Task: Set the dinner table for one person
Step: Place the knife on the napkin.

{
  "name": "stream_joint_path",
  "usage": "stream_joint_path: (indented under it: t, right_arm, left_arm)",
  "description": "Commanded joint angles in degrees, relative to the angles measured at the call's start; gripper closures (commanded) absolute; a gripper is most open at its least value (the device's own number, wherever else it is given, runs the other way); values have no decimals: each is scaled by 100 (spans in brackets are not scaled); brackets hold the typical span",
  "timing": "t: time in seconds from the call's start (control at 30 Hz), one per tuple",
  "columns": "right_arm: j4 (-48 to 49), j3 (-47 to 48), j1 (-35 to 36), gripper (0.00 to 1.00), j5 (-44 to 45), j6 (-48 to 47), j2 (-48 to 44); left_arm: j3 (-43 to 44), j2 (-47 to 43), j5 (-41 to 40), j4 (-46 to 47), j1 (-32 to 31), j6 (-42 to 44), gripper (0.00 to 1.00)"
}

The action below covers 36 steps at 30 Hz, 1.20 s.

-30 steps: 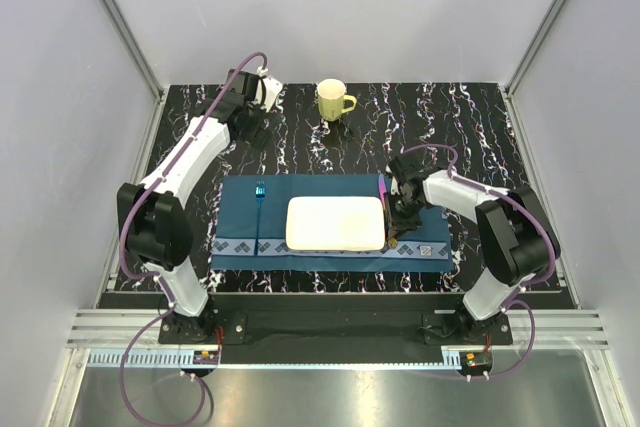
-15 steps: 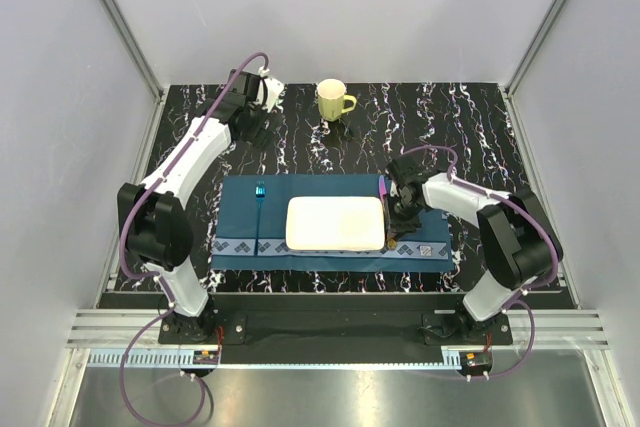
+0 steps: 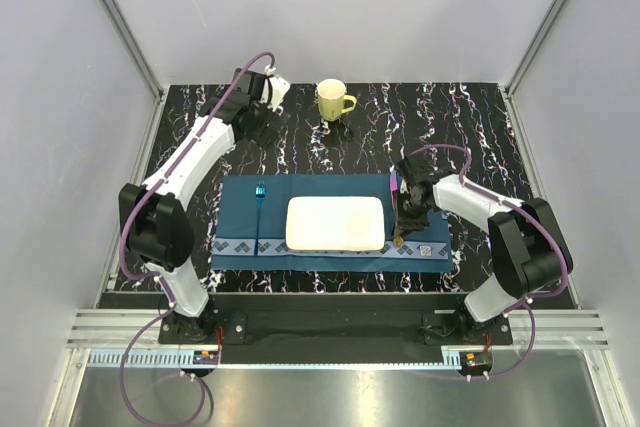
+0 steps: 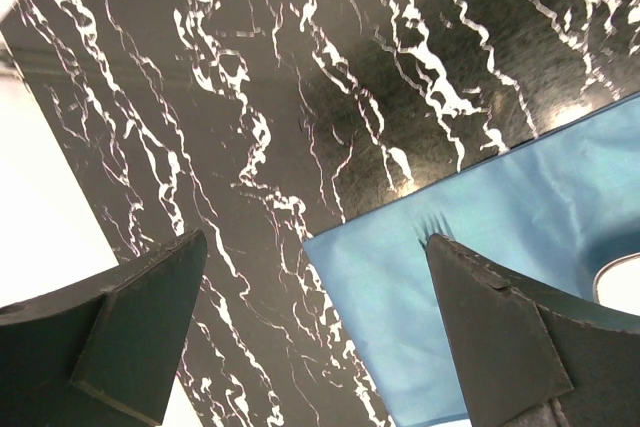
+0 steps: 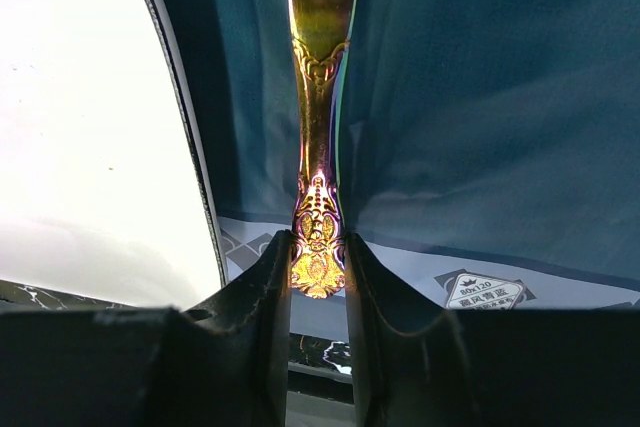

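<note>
The black marble dinner table [image 3: 470,137] carries a dark blue placemat [image 3: 235,217] with a white rectangular plate [image 3: 335,222] at its middle. A blue fork [image 3: 259,202] lies on the mat left of the plate; its tines show in the left wrist view [image 4: 432,226]. My right gripper [image 3: 403,229] is shut on the ornate gold handle of an iridescent cutlery piece [image 5: 318,197], low over the mat just right of the plate [image 5: 90,117]. Its far end is cut off, so I cannot tell its kind. My left gripper [image 3: 275,92] is open and empty above the back left of the table.
A yellow mug [image 3: 332,99] stands at the back middle, just right of my left gripper. White walls with metal posts enclose the table on three sides. The placemat's patterned border [image 5: 480,287] runs along the near edge.
My right gripper has shifted a little to the right with the cutlery piece in it. My left gripper has moved slightly right, closer to the mug.
</note>
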Motion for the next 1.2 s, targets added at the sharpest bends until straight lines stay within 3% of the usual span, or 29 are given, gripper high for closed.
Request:
stream_joint_path:
  t: [0.0,0.5,0.67,0.7,1.17]
  right_arm:
    - [129,35,-2,100,-167,42,33]
    - [76,-9,6,100,-422,7,-28]
    - [102,-9,-2,96,-458,7,-54]
    - [102,-17,-2,87,-466,-2,-63]
    - [129,-9,-2,91,-106,86,-11]
  left_arm:
    - [355,19,-138,162,-62,97,1]
    - [461,98,-182,162,-70,211,1]
    - [522,160,-200,162,-70,238,1]
    - [531,160,-191,162,-70,255,1]
    - [531,107,-244,162,-70,317,1]
